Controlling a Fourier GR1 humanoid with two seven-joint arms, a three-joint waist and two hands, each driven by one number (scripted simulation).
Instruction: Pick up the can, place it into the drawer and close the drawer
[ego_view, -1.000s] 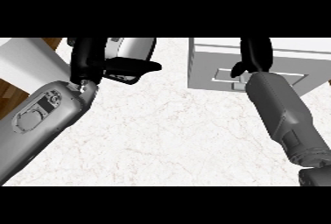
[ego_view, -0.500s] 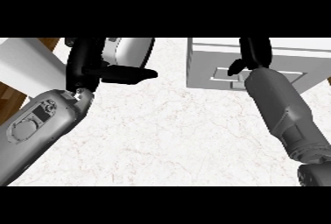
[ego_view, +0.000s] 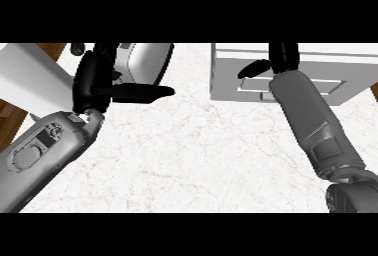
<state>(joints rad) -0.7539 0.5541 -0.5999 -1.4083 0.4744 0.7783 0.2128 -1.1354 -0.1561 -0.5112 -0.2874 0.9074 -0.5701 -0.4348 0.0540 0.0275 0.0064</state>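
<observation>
we look steeply down on a white marbled surface (ego_view: 199, 150) with faint veins. at the upper left our left hand (ego_view: 100, 80) is in front of a large white-grey appliance with a black rim that stands near the top edge of the view; the dark fingers cover its left side and the thumb (ego_view: 140, 93) goes across under it, so we see only the upper right part of the appliance. we cannot make out the can. the grey left forearm (ego_view: 44, 155) comes in from the lower left corner. to the left of it there is a white panel (ego_view: 26, 75) and brown wood (ego_view: 9, 125) at the edge of the view. at the upper right stands the drawer (ego_view: 325, 75), a light grey box with a framed front and a handle line, well apart from the appliance. our right hand (ego_view: 277, 57) is over the left part of the drawer, with the thumb pointing to the left; its fingers run out of the view at the top, so we cannot tell if this hand is open or closed. the grey right forearm (ego_view: 314, 125) goes down to the lower right corner.
</observation>
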